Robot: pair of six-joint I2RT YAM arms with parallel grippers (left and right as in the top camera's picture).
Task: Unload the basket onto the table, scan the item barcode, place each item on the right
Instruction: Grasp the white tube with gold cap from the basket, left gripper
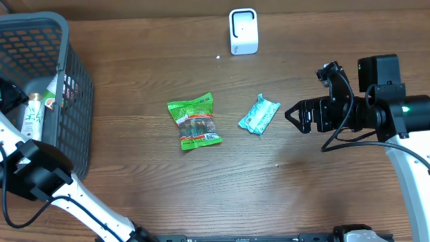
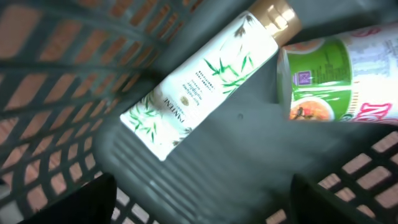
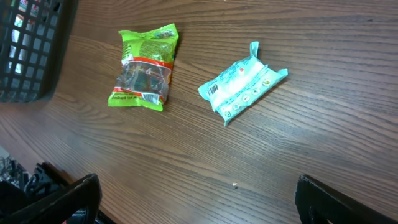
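You are looking at a brown wood-grain table [image 1: 222,195]; a grey mesh basket [image 1: 77,94] is standing at its left side. Your left gripper [image 2: 202,182] is hanging inside the basket, jaws wide and empty, over a white shampoo bottle [image 2: 199,81] and what is perhaps a noodle cup [image 2: 339,78]. Right of the basket, a green snack bag [image 1: 195,122] and, further, a teal packet [image 1: 259,114] are lying flat. The white scanner [image 1: 243,31] is standing right of the basket too, toward the back edge. Your right gripper [image 1: 290,114], farthest from the basket, is hovering wide open.
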